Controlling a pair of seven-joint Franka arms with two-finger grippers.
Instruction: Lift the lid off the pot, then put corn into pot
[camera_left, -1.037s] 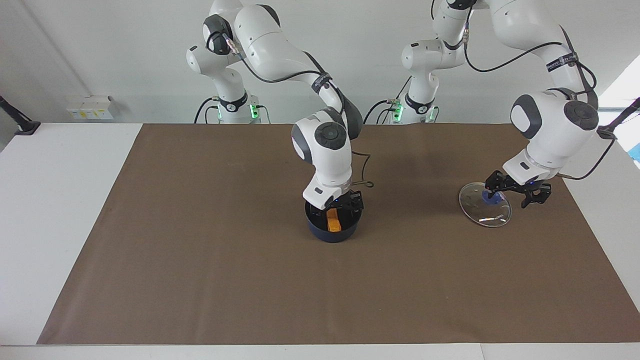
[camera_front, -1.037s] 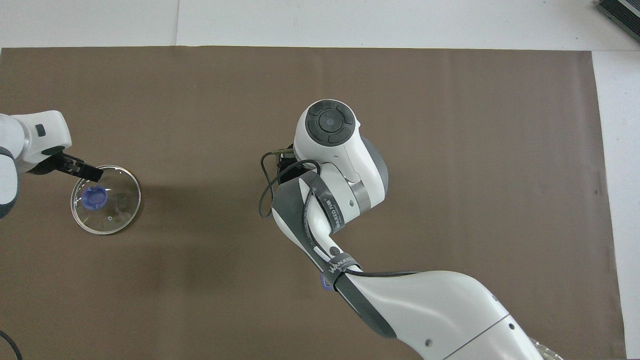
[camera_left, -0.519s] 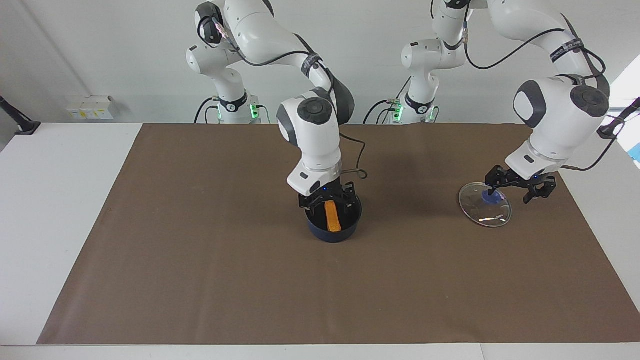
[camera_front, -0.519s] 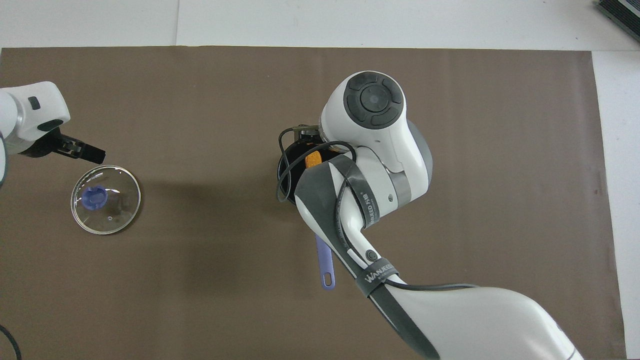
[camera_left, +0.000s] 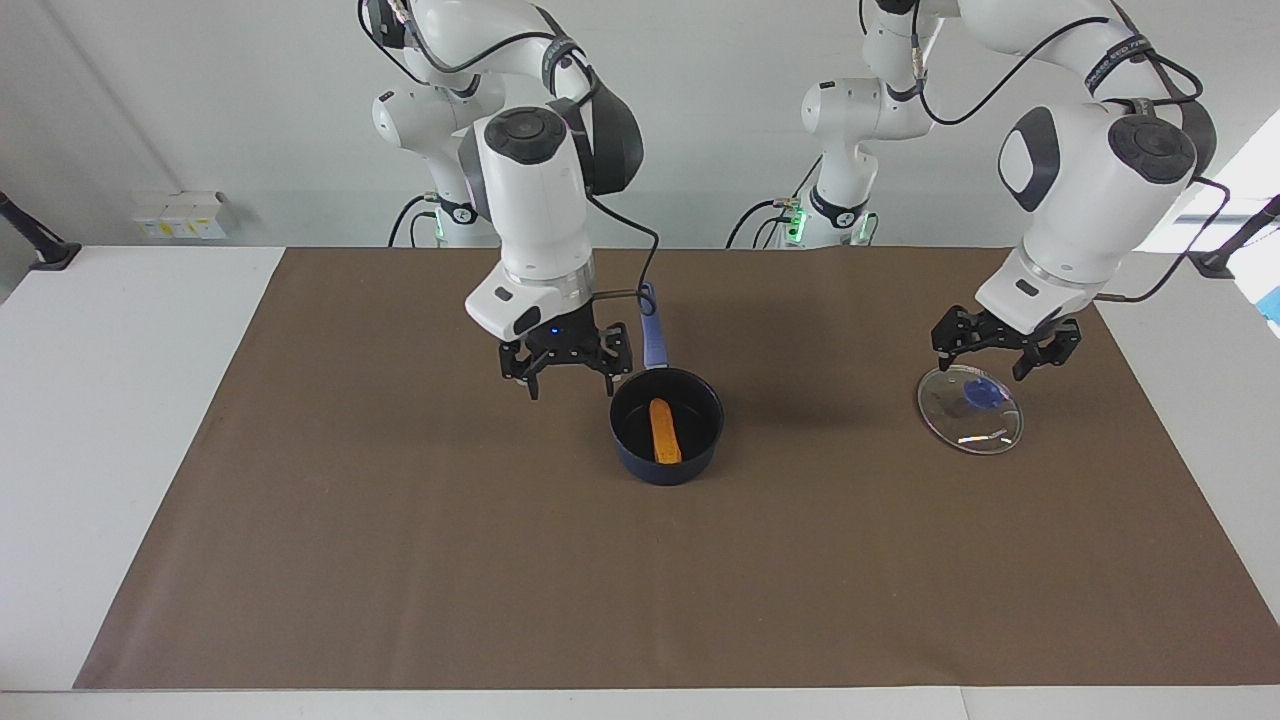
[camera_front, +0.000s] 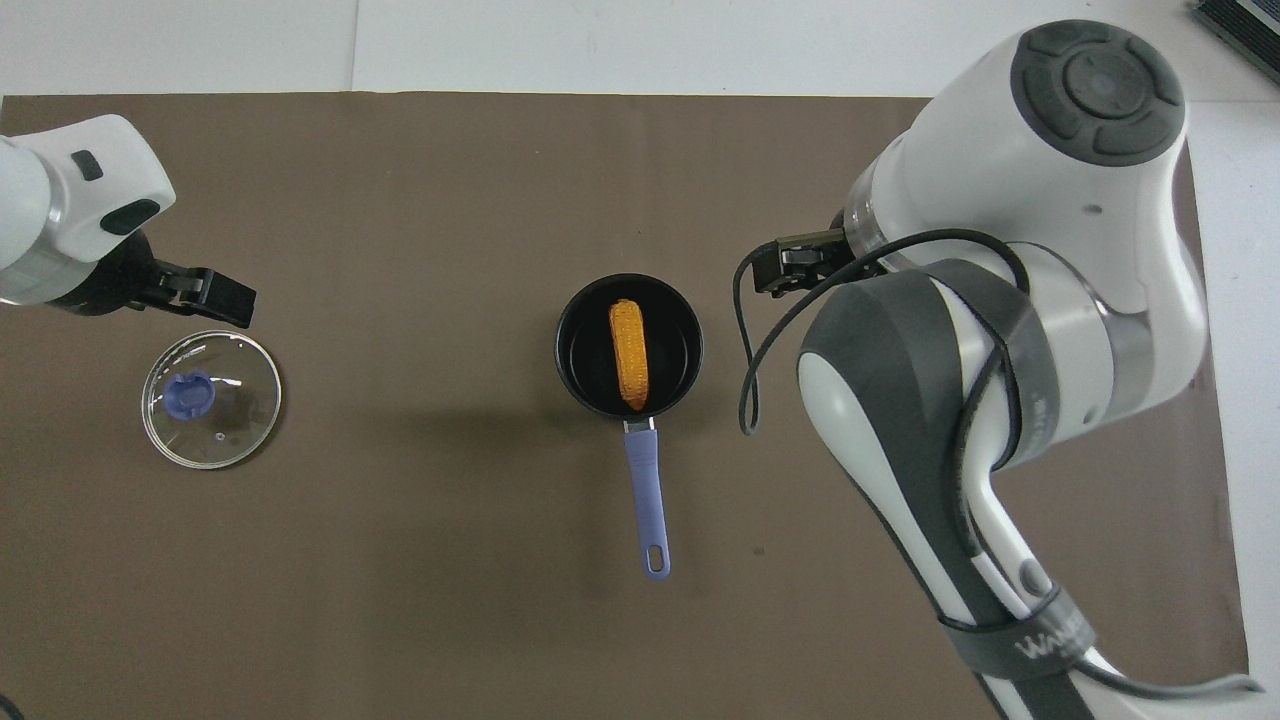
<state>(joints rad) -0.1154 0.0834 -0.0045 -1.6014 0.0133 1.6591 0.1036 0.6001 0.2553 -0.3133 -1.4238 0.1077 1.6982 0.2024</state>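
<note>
On your brown-matted desk (camera_left: 400, 560) the corn (camera_left: 665, 432) lies in the pot (camera_left: 625, 455), lid (camera_left: 950, 425) off toward the left arm's end, while both the left gripper (camera_left: 1003, 350) and right gripper (camera_left: 568, 368) hover spread and empty.

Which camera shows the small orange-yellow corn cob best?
The overhead view: the small orange-yellow corn cob lies fully exposed inside the dark navy-blue saucepan, kernels visible. The facing view shows it foreshortened, its lower end behind the rim.
</note>
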